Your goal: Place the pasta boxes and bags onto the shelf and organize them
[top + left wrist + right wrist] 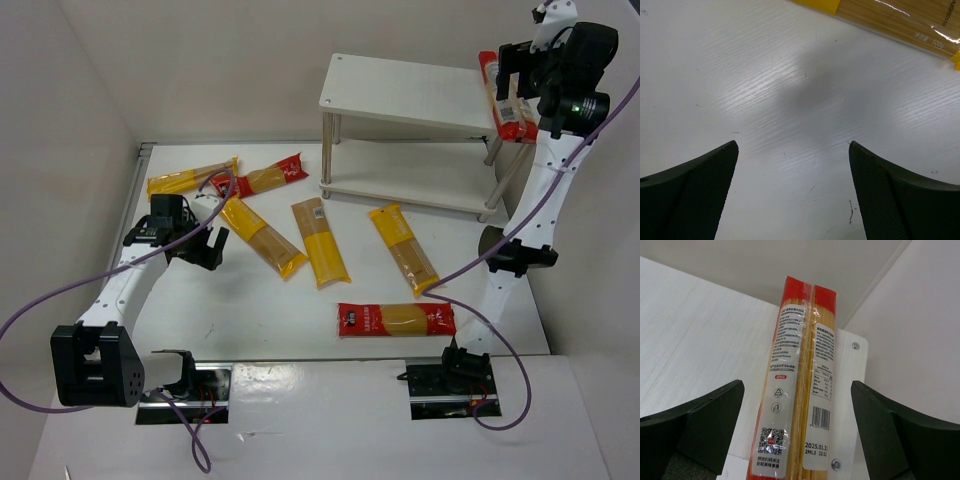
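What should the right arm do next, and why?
Probably lift the right gripper straight up and clear. The red packet lies flat along the right edge of the top board of the shelf, and the fingers stand wide open on either side without touching it. The packet looks placed, so backing off seems the sensible small move.

Lab cell: white walls [200,70], table [250,320]

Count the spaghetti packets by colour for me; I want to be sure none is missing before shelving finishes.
Yellow packets: 4
Red packets: 3, one lying on the shelf
Total: 7
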Tool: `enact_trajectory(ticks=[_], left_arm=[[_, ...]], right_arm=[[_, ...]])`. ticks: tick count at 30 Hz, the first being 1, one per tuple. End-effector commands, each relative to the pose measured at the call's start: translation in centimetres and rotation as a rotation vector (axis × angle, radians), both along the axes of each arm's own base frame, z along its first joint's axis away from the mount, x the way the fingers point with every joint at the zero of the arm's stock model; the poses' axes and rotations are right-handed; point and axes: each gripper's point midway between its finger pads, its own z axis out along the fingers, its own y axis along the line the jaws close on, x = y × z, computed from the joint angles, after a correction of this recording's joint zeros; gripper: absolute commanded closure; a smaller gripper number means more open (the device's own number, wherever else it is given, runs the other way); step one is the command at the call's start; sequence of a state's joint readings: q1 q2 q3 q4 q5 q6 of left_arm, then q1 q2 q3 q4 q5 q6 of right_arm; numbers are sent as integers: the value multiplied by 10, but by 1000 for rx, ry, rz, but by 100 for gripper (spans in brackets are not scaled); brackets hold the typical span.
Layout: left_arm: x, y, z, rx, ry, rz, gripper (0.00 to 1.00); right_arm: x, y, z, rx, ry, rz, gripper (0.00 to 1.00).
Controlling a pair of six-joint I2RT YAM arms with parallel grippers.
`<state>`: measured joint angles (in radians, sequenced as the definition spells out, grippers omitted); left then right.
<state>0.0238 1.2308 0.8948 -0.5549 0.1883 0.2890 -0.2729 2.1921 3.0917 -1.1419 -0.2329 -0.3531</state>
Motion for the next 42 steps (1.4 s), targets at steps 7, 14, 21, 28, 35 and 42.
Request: enact_trajectory(ticks=[7, 14, 21, 28, 35, 42], left_arm=[[6, -2, 8, -12, -21, -23, 3], [6, -2, 10, -11, -30, -23, 3], [6, -4, 11, -19, -30, -29, 1], [6, -4, 13, -24, -37, -21, 1], [5, 1, 15, -13, -38, 29, 1], [11, 8, 20, -13, -53, 119, 1]], right_arm=[[-36, 22, 32, 4, -46, 56, 4], [-71, 50, 46, -7, -40, 118, 4], [-122, 101, 48, -10, 22, 278, 4], [-161, 139, -7, -72, 9, 288, 0], [-206, 165, -111, 31, 133, 332, 0], [-214, 147, -201, 153, 248, 153, 0]])
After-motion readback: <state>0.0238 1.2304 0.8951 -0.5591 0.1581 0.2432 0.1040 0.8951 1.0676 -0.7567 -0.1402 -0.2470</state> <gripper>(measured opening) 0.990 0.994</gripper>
